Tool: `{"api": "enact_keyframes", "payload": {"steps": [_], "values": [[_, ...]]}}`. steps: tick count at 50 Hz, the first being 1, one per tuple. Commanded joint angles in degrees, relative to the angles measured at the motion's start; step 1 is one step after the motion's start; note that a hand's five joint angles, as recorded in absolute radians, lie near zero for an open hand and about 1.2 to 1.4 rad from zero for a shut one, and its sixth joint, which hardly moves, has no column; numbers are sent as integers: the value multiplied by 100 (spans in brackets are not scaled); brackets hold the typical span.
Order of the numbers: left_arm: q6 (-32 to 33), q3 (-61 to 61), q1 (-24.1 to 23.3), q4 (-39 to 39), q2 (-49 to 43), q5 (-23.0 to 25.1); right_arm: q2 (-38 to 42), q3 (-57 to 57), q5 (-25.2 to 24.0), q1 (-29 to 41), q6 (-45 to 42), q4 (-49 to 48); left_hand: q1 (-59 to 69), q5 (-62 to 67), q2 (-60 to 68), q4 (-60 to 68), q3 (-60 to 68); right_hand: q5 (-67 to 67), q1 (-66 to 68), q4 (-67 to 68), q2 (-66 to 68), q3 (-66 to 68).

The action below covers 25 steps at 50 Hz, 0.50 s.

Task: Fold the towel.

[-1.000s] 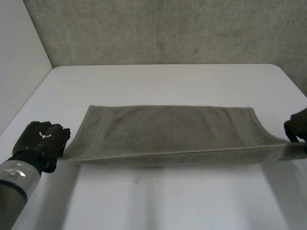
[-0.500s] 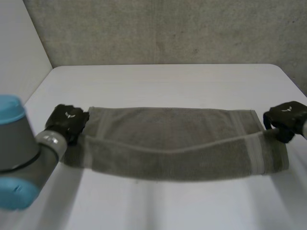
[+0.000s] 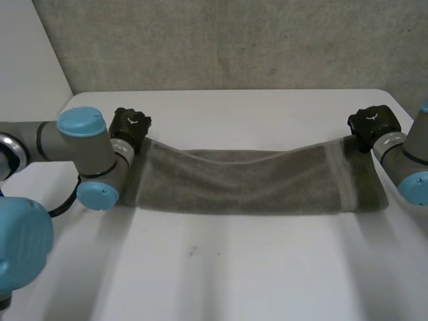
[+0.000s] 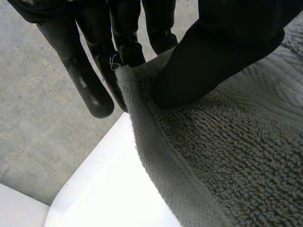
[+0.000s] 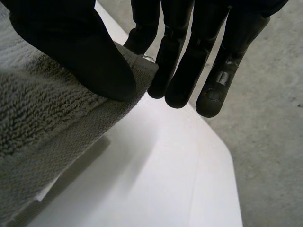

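Observation:
A grey towel (image 3: 254, 180) lies folded lengthwise across the middle of the white table (image 3: 234, 274), its upper layer sagging between my two hands. My left hand (image 3: 129, 125) pinches the towel's far left corner; in the left wrist view the thumb (image 4: 213, 56) presses the towel (image 4: 227, 156) against the fingers (image 4: 90, 90). My right hand (image 3: 373, 124) holds the far right corner the same way, thumb (image 5: 80, 56) clamping the towel (image 5: 38, 137) against the fingers (image 5: 184, 75). Both corners are lifted a little off the table.
A grey wall (image 3: 234, 40) rises behind the table's far edge. My left arm (image 3: 73, 154) reaches across the table's left side, and my right arm (image 3: 411, 160) stands at the right edge.
Both hands have carried the towel's near edge down and away from me, over the far edge, laying the towel double. Both arms now reach further over the table.

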Motion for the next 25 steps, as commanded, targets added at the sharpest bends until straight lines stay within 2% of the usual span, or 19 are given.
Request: {"api": "enact_keyframes", "payload": {"steps": [1, 13, 14, 15, 16, 17, 18, 21, 25], "values": [[0, 683, 1, 24, -541, -1, 421, -339, 105, 7, -21, -371, 1099, 1054, 1021, 1016, 1026, 1315, 131, 1148, 1195, 1190], [-26, 1131, -8, 59, -893, 8, 826, -744, 123, 7, -57, -388, 1099, 1054, 1021, 1016, 1026, 1315, 131, 1148, 1195, 1190], [-26, 1131, -8, 59, -893, 8, 844, -779, 123, 7, -57, -380, 1099, 1054, 1021, 1016, 1026, -78, -1262, -245, -198, -203], [-44, 1123, -8, 59, -893, 8, 844, -805, 131, 16, -48, -380, 53, 7, -26, -31, -21, -5685, -6869, -5852, -5805, -5810], [-35, 1123, 1, 59, -884, -10, 844, -806, 131, 16, -48, -380, -3122, -3167, -3201, -3206, -3195, -5685, -6869, -5852, -5805, -5810], [-35, 1123, 1, 59, -884, -10, 818, -823, 140, 24, -30, -380, -3154, -3199, -3232, -3238, -3227, -5685, -6869, -5852, -5805, -5810], [-27, 1123, -8, 59, -858, -10, 765, -823, 166, 33, -13, -380, -5901, -5946, -5979, -5984, -5974, -5685, -6869, -5852, -5805, -5810], [-61, 1070, -69, 50, -770, -10, 651, -814, 193, 51, 23, -380, -5895, -5940, -5973, -5978, -5968, -5685, -6869, -5852, -5805, -5810], [-62, 894, -96, -12, -506, -27, 20, -587, 210, 51, 451, -371, -5896, -5941, -5975, -5980, -5969, -5685, -6869, -5852, -5805, -5810]]}}
